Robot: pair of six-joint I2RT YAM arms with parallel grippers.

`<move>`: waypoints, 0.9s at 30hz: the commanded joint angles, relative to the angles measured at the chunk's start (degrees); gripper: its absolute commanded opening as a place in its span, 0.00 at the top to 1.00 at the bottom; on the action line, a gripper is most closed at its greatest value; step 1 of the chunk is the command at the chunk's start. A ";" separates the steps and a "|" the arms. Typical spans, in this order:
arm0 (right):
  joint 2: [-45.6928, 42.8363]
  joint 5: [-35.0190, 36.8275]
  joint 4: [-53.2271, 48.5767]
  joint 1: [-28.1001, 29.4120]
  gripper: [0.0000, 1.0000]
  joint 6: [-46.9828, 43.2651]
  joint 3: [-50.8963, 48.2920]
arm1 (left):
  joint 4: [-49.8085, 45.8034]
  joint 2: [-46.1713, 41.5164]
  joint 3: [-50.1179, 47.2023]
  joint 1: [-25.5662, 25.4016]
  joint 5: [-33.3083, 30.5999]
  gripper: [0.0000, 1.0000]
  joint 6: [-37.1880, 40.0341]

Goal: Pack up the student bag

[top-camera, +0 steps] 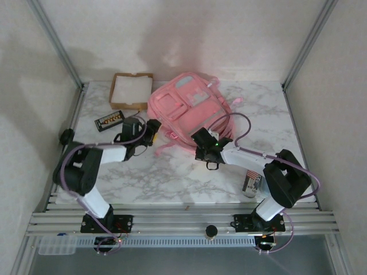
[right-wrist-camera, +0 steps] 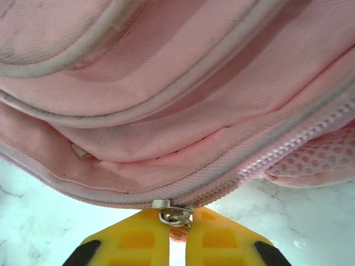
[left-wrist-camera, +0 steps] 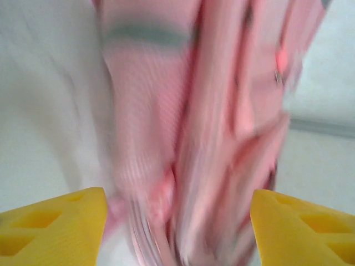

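- The student bag (top-camera: pixel 184 106) lies flat on the marble table (top-camera: pixel 172 177), toward 12 o'clock from the table's middle, with its front pockets facing up.
- The left gripper (left-wrist-camera: pixel 178 199) stands wide open. Its two yellow fingers (left-wrist-camera: pixel 55 227) sit far apart at the lower corners of the left wrist view.
- Blurred pink bag fabric hangs in the space between those fingers. Whether either finger touches the fabric cannot be told through the blur, and nothing is pinched.
- In the top view this gripper is at the bag's 8 o'clock edge, just beside a pink strap (top-camera: pixel 166 143) that trails onto the table.
- The right gripper (right-wrist-camera: pixel 178 217) is clenched, with its yellow fingertips almost meeting.
- Between those tips sits the small metal zip pull (right-wrist-camera: pixel 172 210) of the bag's lower zip, and the gripper grasps it.
- The zip track (right-wrist-camera: pixel 288 147) runs away toward 2 o'clock in the right wrist view, beside a patch of pink mesh (right-wrist-camera: pixel 316 163).
- In the top view the right gripper is at the bag's 6 o'clock edge.
- A shallow cardboard box (top-camera: pixel 132 90) lies at the bag's 9 o'clock side, touching or nearly touching it.
- A small dark rectangular item (top-camera: pixel 110 120) lies at 7 o'clock from that box.
- A can (top-camera: pixel 251 182) stands well apart from the bag, at 4 o'clock from the right gripper.
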 commanded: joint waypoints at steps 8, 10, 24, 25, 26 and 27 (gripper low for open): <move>-1.19 -3.14 3.55 -1.11 1.00 -5.17 -2.27 | 7.36 0.71 -1.05 -19.36 -11.29 0.37 -19.73; -1.26 -2.84 3.72 -1.24 1.00 -5.39 -2.45 | 9.78 3.11 -1.20 -21.72 -13.11 0.39 -24.29; -2.00 -1.99 4.65 -2.94 1.00 -5.91 -5.25 | 8.71 15.97 7.40 -25.60 -21.59 0.85 -32.05; -2.41 -1.51 4.47 -3.66 1.00 -6.09 -5.60 | 8.26 15.95 6.79 -25.51 -22.16 0.92 -31.96; -2.81 -0.96 4.06 -4.34 1.00 -6.26 -5.87 | 7.78 15.71 6.19 -25.42 -22.53 0.99 -32.10; -3.39 0.07 3.37 -4.80 1.00 -6.47 -6.02 | 7.52 15.14 5.03 -25.27 -23.02 1.00 -32.09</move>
